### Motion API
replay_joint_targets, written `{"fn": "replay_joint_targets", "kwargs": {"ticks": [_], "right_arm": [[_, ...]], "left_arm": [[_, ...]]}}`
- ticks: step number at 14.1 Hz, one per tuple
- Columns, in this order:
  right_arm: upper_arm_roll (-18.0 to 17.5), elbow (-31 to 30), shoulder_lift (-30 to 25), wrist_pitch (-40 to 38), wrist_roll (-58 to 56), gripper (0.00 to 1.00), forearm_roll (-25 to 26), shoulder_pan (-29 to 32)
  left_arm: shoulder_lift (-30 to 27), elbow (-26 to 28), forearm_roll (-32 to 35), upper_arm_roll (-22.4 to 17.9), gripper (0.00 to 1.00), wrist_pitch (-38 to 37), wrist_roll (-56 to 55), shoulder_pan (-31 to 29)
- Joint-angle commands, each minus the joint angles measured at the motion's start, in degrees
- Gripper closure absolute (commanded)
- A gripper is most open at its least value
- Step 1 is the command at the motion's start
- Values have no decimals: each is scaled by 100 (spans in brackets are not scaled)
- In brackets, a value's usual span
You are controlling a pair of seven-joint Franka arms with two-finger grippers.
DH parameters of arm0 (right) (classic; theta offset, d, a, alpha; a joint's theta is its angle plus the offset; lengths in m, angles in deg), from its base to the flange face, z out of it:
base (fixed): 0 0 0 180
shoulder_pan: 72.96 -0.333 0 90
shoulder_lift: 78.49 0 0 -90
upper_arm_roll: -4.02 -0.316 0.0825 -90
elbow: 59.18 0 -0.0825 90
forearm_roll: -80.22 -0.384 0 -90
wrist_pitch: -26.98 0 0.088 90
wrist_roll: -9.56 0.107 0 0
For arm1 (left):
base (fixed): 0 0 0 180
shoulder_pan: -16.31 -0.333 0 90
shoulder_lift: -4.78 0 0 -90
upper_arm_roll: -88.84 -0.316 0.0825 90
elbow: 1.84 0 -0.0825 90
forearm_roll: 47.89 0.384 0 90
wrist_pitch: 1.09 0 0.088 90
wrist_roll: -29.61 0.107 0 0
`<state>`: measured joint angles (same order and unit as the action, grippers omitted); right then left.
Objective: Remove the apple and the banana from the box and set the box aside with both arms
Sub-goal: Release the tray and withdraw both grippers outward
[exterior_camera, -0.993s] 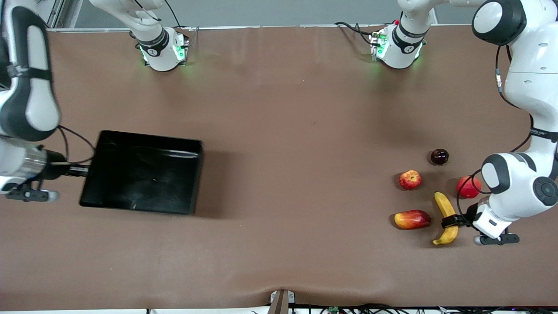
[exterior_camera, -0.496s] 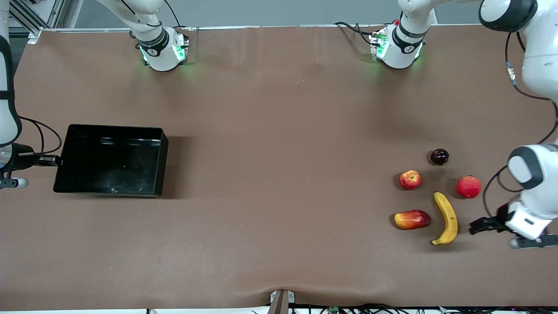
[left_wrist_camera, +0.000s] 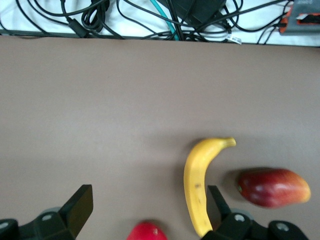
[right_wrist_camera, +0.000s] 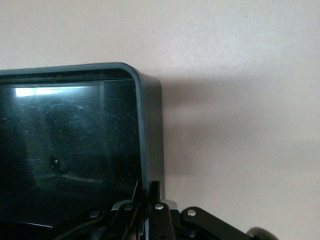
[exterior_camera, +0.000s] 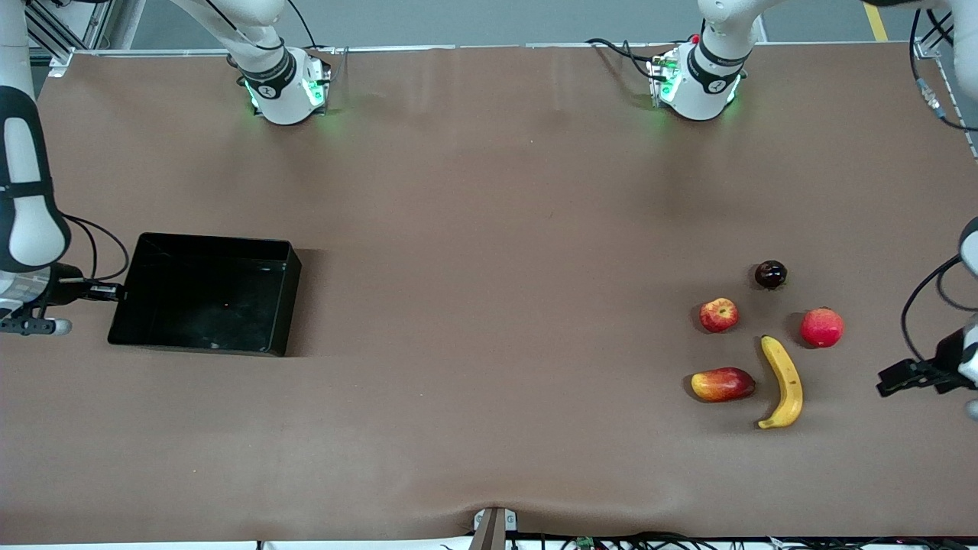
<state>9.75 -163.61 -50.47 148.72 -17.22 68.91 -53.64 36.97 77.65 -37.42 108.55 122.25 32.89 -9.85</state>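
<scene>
Glossy black plastic, the shallow rectangular box (exterior_camera: pixel 205 294) sits empty on the brown counter (exterior_camera: pixel 489 229) at the right arm's end. It looks light, stiff and slick, best taken by its thin wall, where the right hand (right_wrist_camera: pixel 145 200) is clamped shut on the rim. The left hand (left_wrist_camera: pixel 145 212), jaws wide and empty, hangs near the long yellow banana (exterior_camera: pixel 784 382) and small red-yellow apple (exterior_camera: pixel 719 315), both already out on the counter.
</scene>
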Motion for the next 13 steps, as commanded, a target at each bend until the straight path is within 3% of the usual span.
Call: {"fn": "replay_joint_targets", "kwargs": {"ticks": [1, 2, 3, 7, 13], "right_arm": [[-89, 11, 55, 16, -74, 93, -152, 106], [-89, 89, 55, -10, -56, 22, -152, 89], [-89, 203, 55, -54, -65, 0, -152, 80], [-124, 1053, 29, -107, -73, 0, -143, -17], [-168, 3006, -15, -1046, -259, 0, 613, -665]], "left_arm": [[-562, 172, -116, 6, 0, -642, 14, -12], [-764, 180, -142, 6, 0, -949, 5, -3], [-958, 180, -151, 15, 0, -1248, -99, -3], [-1380, 163, -492, 51, 0, -1927, -197, -47], [-1671, 189, -556, 59, 0, -2323, -355, -30]]}}
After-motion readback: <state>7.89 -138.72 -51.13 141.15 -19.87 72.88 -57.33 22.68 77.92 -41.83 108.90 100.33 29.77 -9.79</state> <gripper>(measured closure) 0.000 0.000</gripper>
